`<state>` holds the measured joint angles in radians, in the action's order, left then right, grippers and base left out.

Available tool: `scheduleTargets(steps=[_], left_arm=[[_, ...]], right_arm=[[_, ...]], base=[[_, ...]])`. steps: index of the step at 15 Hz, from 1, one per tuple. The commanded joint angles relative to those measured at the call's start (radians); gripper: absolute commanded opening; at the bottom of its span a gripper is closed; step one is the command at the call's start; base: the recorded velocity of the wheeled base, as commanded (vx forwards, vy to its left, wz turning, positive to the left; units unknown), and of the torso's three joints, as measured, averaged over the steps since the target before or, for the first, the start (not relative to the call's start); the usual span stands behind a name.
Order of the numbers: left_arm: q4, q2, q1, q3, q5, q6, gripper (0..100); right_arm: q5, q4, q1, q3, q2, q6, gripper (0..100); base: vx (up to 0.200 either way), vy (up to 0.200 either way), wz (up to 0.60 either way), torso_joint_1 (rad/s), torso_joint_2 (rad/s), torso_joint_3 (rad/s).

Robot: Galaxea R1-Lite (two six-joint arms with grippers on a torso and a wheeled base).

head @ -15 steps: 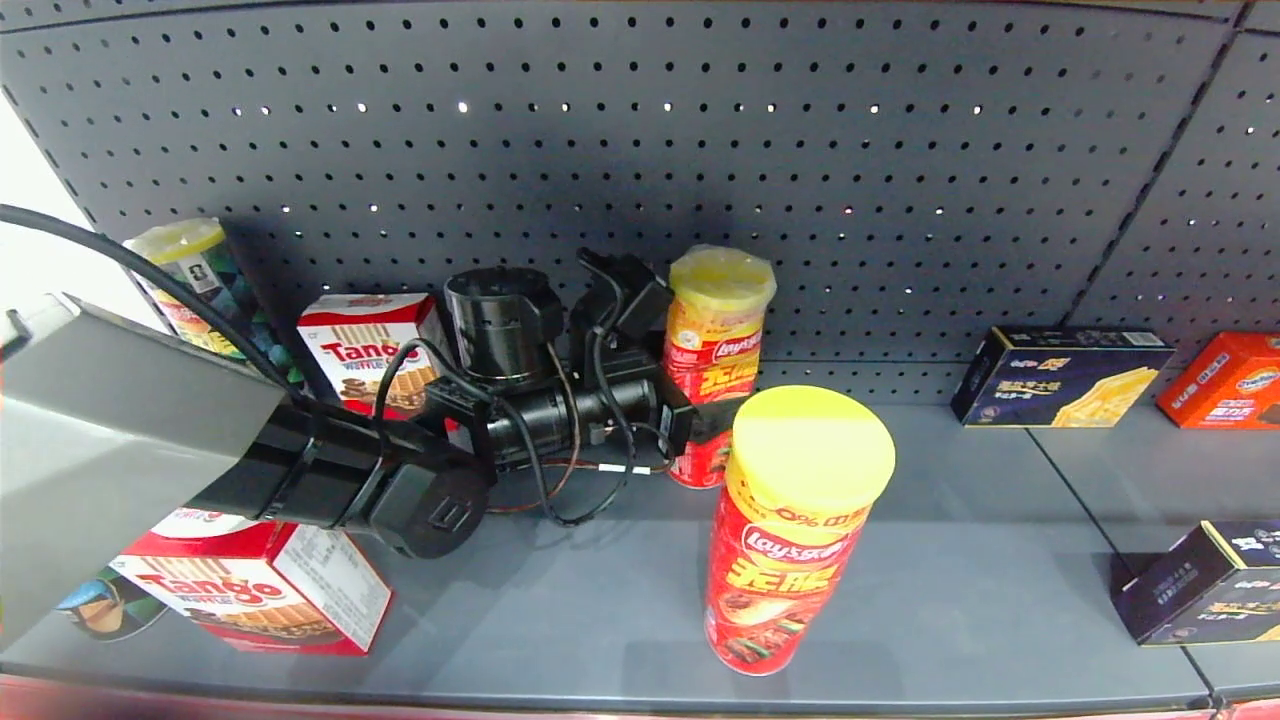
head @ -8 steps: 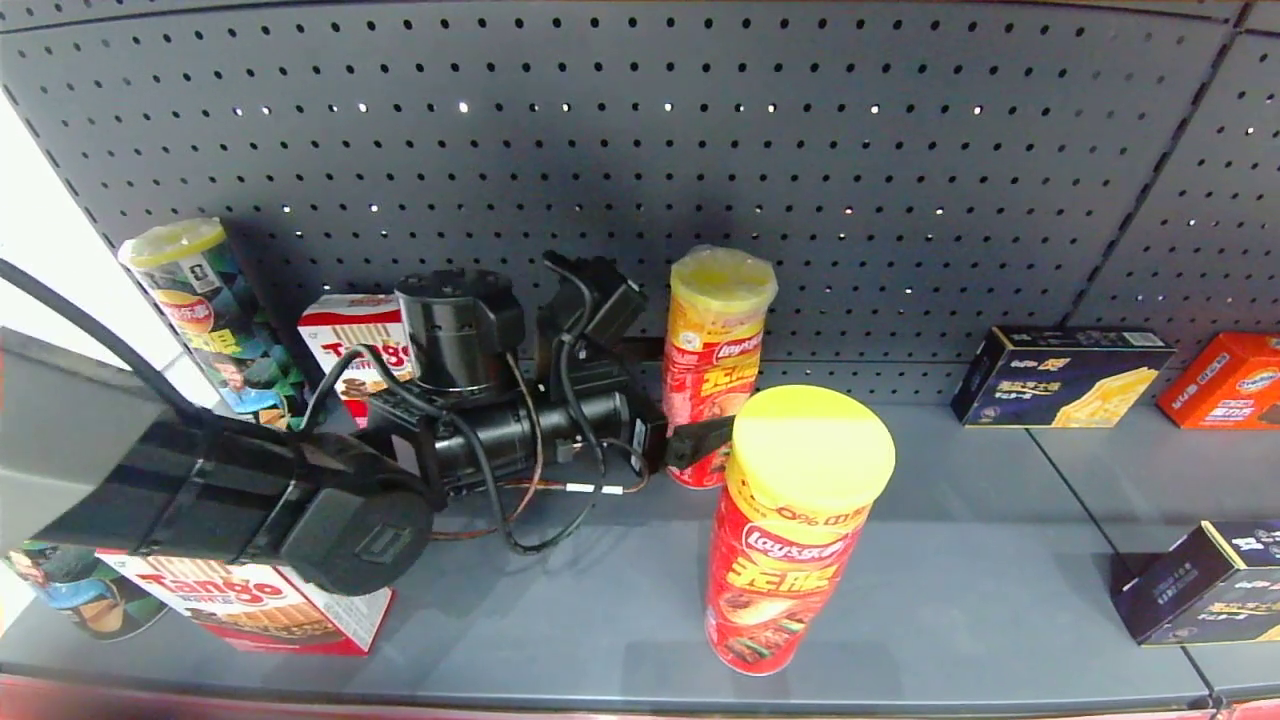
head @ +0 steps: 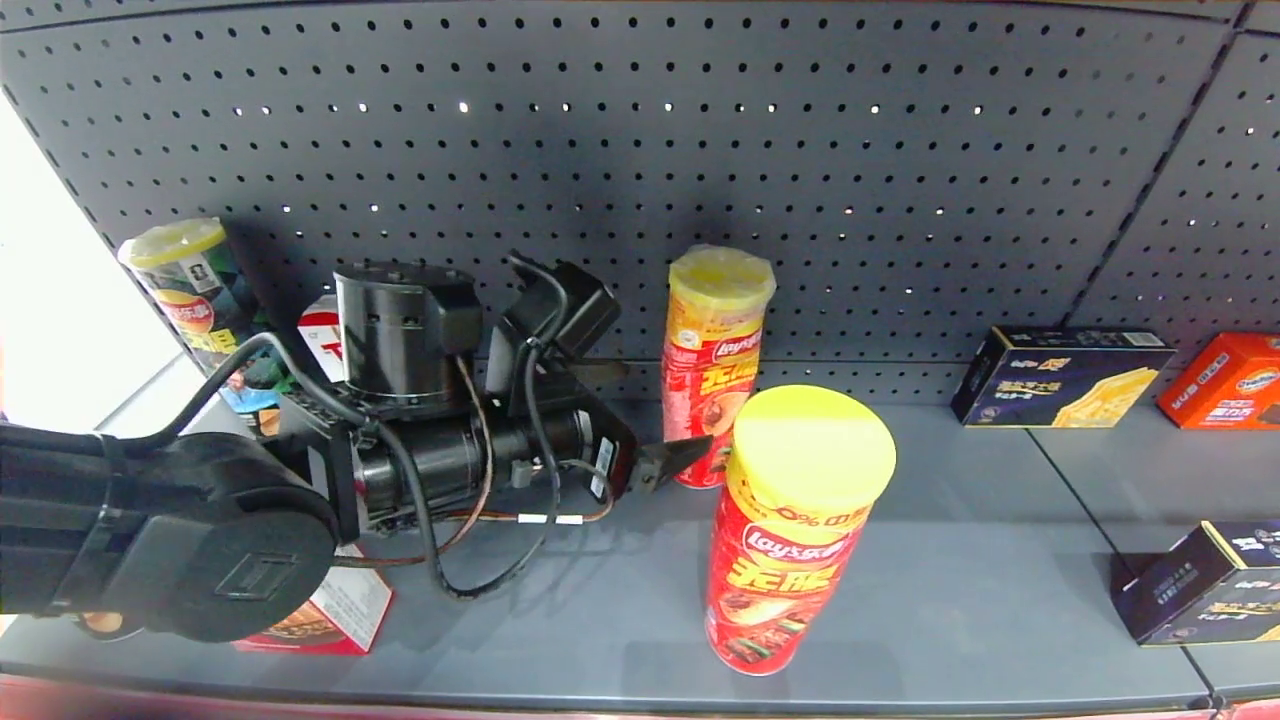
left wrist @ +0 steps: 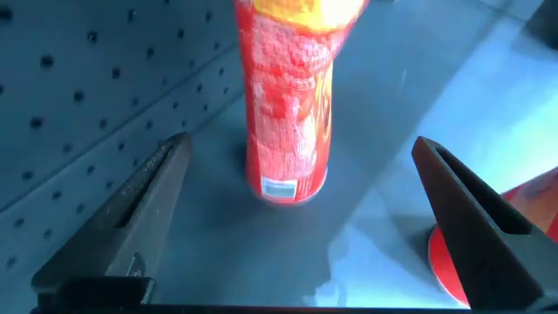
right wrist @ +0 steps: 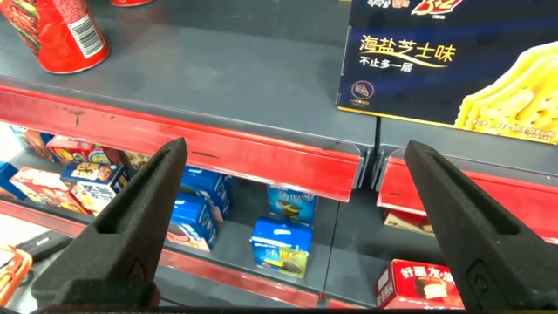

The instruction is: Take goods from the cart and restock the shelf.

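Note:
Two red chip cans with yellow lids stand on the grey shelf (head: 960, 600). The rear can (head: 715, 365) is by the pegboard and the front can (head: 790, 530) is near the shelf edge. My left gripper (head: 668, 415) is open just left of the rear can, with one fingertip (head: 690, 450) close to its base. In the left wrist view the rear can (left wrist: 288, 113) stands free beyond the spread left gripper (left wrist: 301, 146), and the front can's base (left wrist: 449, 257) is off to one side. My right gripper (right wrist: 295, 150) is open and holds nothing, level with the shelf's red front strip (right wrist: 218, 131).
A dark patterned can (head: 190, 290) and two red wafer boxes (head: 322, 330) (head: 330, 620) sit at the left, partly behind the arm. A dark box (head: 1060, 375), an orange box (head: 1225, 380) and another dark box (head: 1200, 580) lie at the right. Blue packs (right wrist: 283, 244) fill a lower shelf.
My left arm has drawn back to the left, away from the rear can. The can stays standing where it was. The other goods have not moved.

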<state>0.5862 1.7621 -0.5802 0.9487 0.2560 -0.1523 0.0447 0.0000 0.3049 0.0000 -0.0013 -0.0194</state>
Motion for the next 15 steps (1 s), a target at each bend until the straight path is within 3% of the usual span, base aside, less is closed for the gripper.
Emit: scheduleTargets(steps=[1, 2, 3, 5, 8, 15], left_arm=[[-0.078, -0.015, -0.001, 0.031, -0.021, -0.018, 100], [-0.177, -0.016, 0.002, 0.079, -0.058, -0.055, 100], [-0.22, -0.016, 0.003, 0.116, -0.08, -0.07, 100], [-0.239, 0.005, 0.007, 0.162, -0.104, -0.09, 100], [-0.241, 0.03, 0.008, 0.185, -0.164, -0.092, 100], [-0.239, 0.054, 0.016, 0.188, -0.213, -0.092, 100]], right_arm=[[0.0, 0.0, 0.0, 0.0, 0.001, -0.001, 100], [0.0, -0.002, 0.0, 0.0, 0.001, -0.001, 100], [0.0, -0.002, 0.0, 0.0, 0.001, -0.001, 100], [0.0, -0.002, 0.0, 0.0, 0.001, -0.001, 100], [0.0, 0.0, 0.0, 0.0, 0.001, -0.001, 100], [0.0, 0.0, 0.0, 0.0, 0.001, -0.001, 100]], base=[[0.0, 0.0, 0.0, 0.0, 0.0, 0.0], [0.0, 0.0, 0.0, 0.0, 0.0, 0.0], [0.0, 0.0, 0.0, 0.0, 0.0, 0.0], [0.0, 0.0, 0.0, 0.0, 0.0, 0.0], [0.0, 0.0, 0.0, 0.0, 0.0, 0.0], [0.0, 0.0, 0.0, 0.0, 0.0, 0.0]])
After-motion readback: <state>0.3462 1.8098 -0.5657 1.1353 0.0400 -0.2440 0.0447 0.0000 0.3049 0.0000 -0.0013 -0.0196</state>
